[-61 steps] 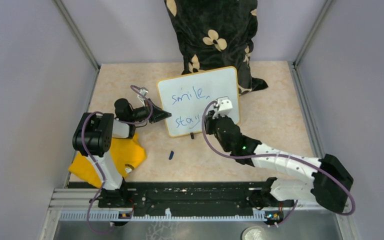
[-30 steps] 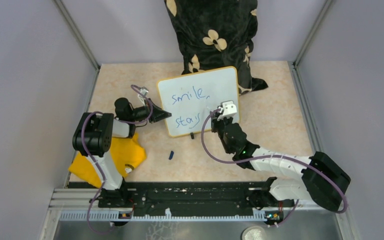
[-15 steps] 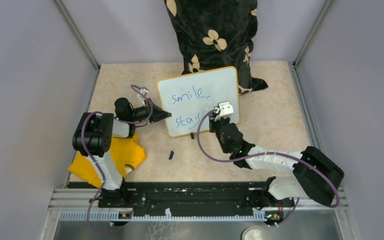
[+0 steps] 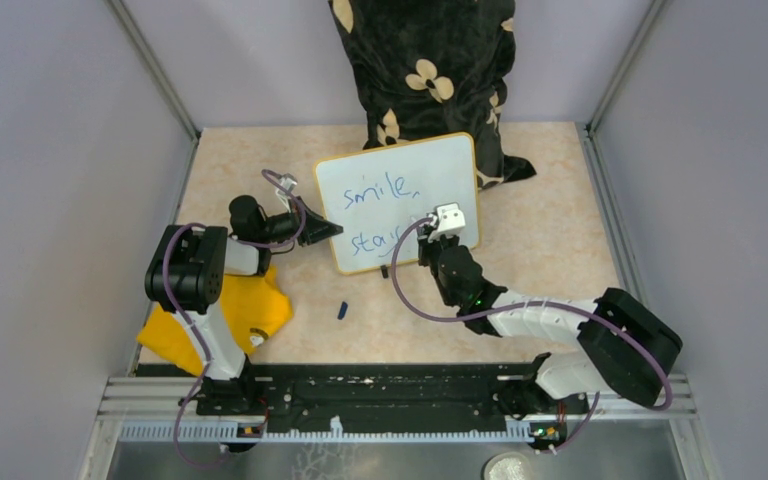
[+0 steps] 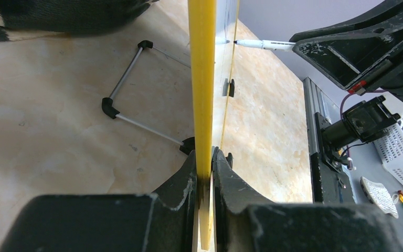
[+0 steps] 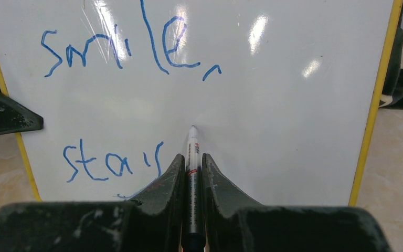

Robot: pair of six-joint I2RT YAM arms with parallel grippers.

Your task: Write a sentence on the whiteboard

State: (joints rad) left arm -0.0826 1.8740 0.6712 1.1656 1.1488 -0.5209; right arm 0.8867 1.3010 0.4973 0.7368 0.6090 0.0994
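The whiteboard [image 4: 430, 175] stands tilted at the back of the table, yellow rim [image 5: 202, 79] edge-on in the left wrist view. Blue writing reads "smile," [image 6: 131, 50] over "stay" [image 6: 113, 160]. My left gripper [image 4: 325, 230] is shut on the board's left rim, one finger [image 5: 181, 181] on each face. My right gripper [image 6: 191, 160] is shut on a white marker [image 6: 192, 152]. The marker's tip rests at the board's surface just right of "stay". From the left wrist the marker [image 5: 262, 44] points straight at the board.
A yellow cloth [image 4: 225, 320] lies beside the left arm's base. A small blue cap [image 4: 342, 310] lies on the table in front of the board. A black floral cushion [image 4: 425, 70] stands behind it. A wire stand [image 5: 126, 79] props up the board's back.
The right arm's elbow has swung left and the wrist has dropped slightly, with the marker staying right of "stay". The writing and the left arm are unchanged.
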